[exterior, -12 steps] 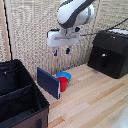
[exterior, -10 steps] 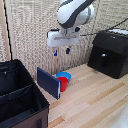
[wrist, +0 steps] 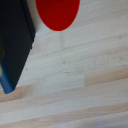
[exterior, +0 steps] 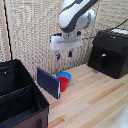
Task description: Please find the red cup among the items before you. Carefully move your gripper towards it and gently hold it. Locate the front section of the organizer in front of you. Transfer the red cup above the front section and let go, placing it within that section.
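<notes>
A smooth, bright red cup of glossy plastic stands upright on a pale wooden-plank table, touching a shallow blue bowl behind it and partly hidden by a flat, dark blue slab leaning beside it. The white, blocky gripper hangs above the cup, clear of it, its two short blue-tipped jaws spread apart and holding nothing. At the exterior view's left sits the organizer, a soft black fabric box split by a divider. A hard black boxy appliance stands at that view's right. No writing is legible. The wrist view shows the cup's round red form on grained wood.
</notes>
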